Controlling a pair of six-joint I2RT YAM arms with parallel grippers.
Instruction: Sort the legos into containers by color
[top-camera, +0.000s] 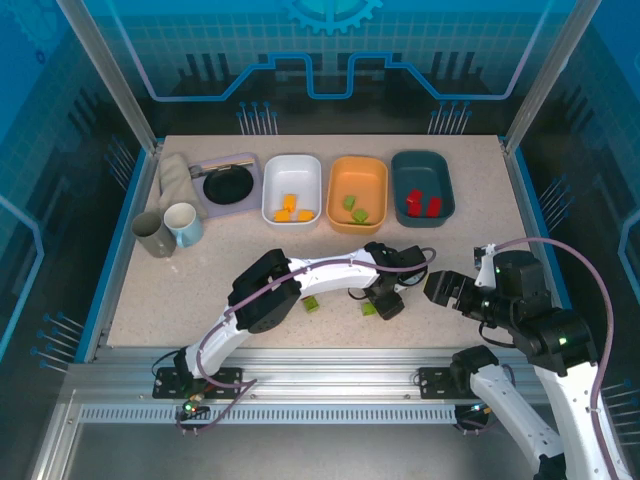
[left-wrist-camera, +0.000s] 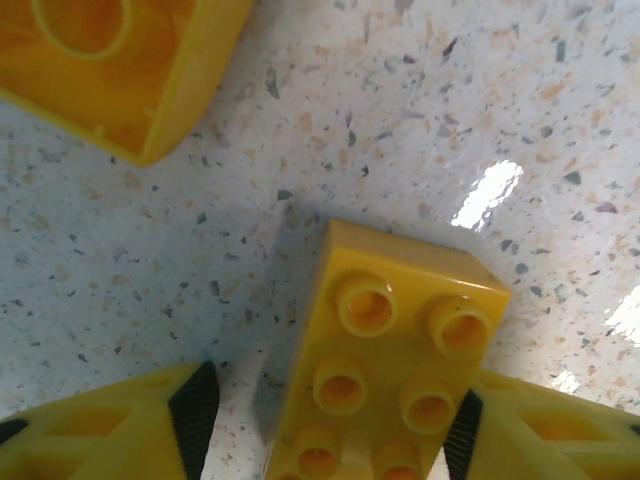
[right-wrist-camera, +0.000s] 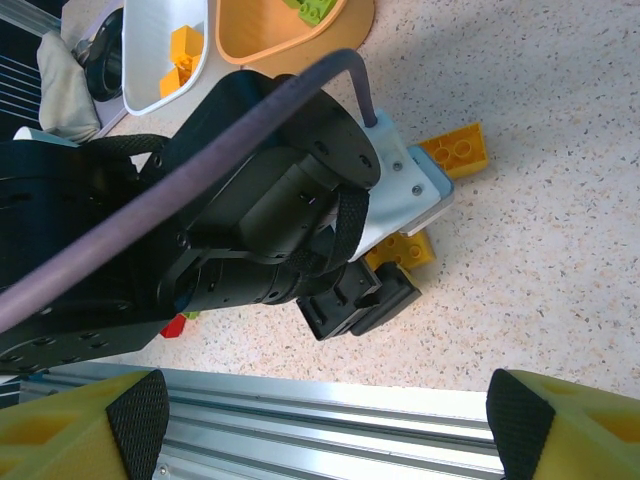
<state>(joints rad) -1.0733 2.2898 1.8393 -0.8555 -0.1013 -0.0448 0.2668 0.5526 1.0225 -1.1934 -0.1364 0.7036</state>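
Your left gripper (left-wrist-camera: 328, 425) has a yellow brick (left-wrist-camera: 392, 350) between its jaws at the bottom centre of the wrist view. The brick is glossy and studs-up, with two columns of round studs, and it lies flat on the speckled table (left-wrist-camera: 420, 130). The pad (left-wrist-camera: 463, 435) at lower right looks to touch its side, but a strip of table shows before the opposite pad, so the jaws stand half-wide around the brick, not clamped. The frame's lower edge cuts off its near end. A second yellow brick (left-wrist-camera: 120, 60) lies hollow-side up at upper left, also cropped. From overhead the left wrist hides both, and a green brick (top-camera: 312, 304) lies loose at centre. Your right gripper (right-wrist-camera: 325, 420) stands wide and empty. At top centre, the white tub (top-camera: 292, 172) holds yellow-orange pieces, the orange tub (top-camera: 358, 175) green, the teal tub (top-camera: 423, 170) red.
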